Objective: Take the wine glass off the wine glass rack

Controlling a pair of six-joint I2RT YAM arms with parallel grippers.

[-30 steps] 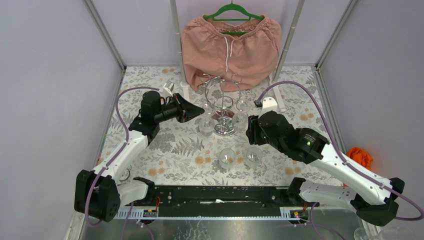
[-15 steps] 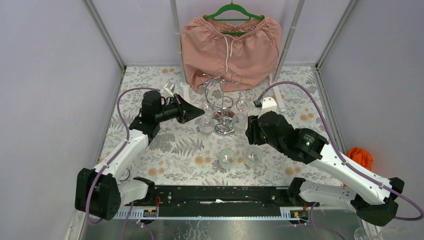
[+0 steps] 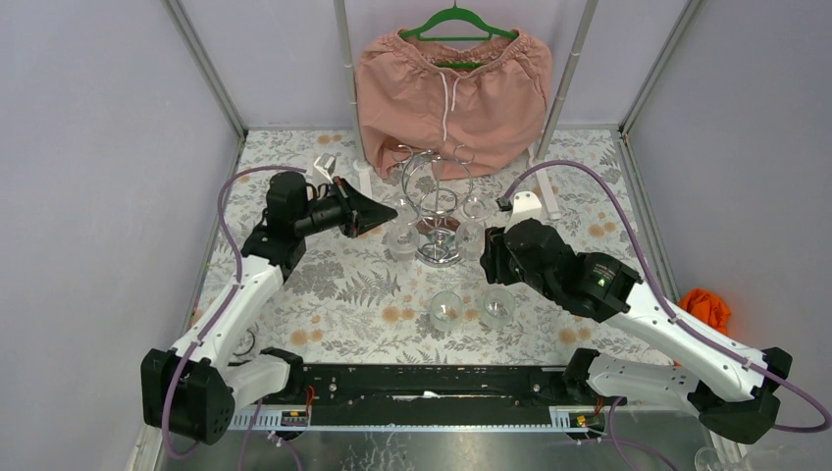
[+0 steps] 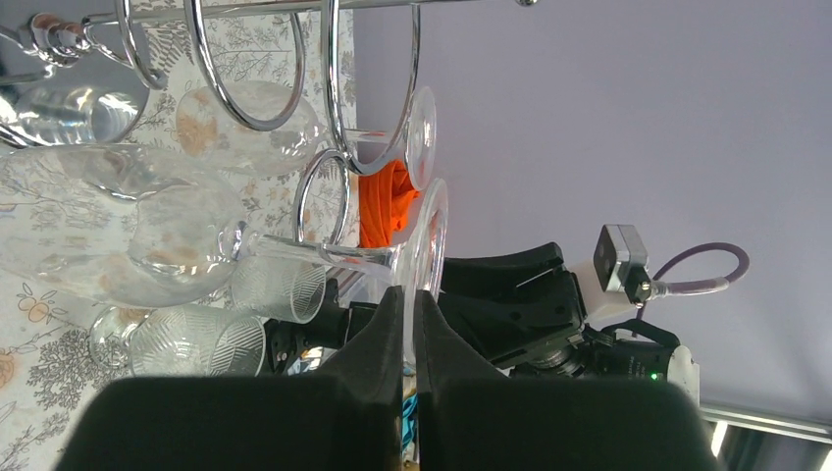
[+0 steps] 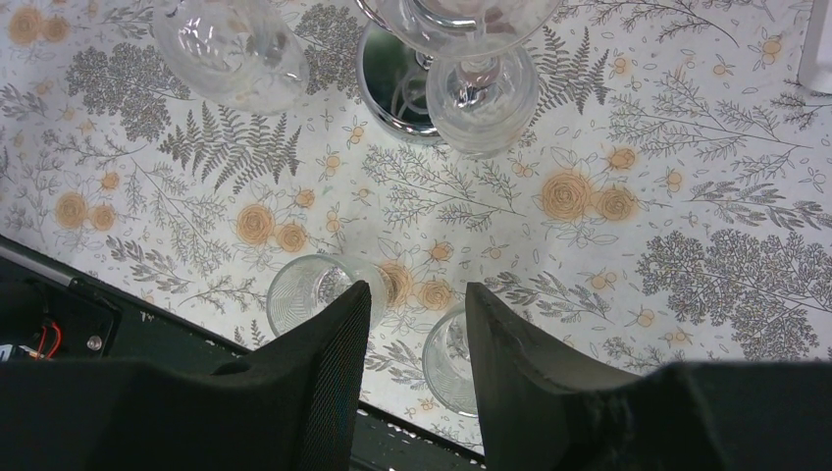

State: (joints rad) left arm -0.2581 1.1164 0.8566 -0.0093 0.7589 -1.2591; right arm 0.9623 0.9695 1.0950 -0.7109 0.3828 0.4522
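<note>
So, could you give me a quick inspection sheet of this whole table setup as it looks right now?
Surface: floral-print table.
Job's things: chrome rack stands mid-table; wine glass hangs upside down on it.
Clutter: two tumblers stand near the rack; orange cloth lies beyond the table's right edge.
End effectors: left end effector shut on the wine glass's foot; right end effector open, holding nothing.
Cables: purple cables loop off both arms.
Surroundings: pink shorts on green hanger behind the rack; plain walls.
</note>
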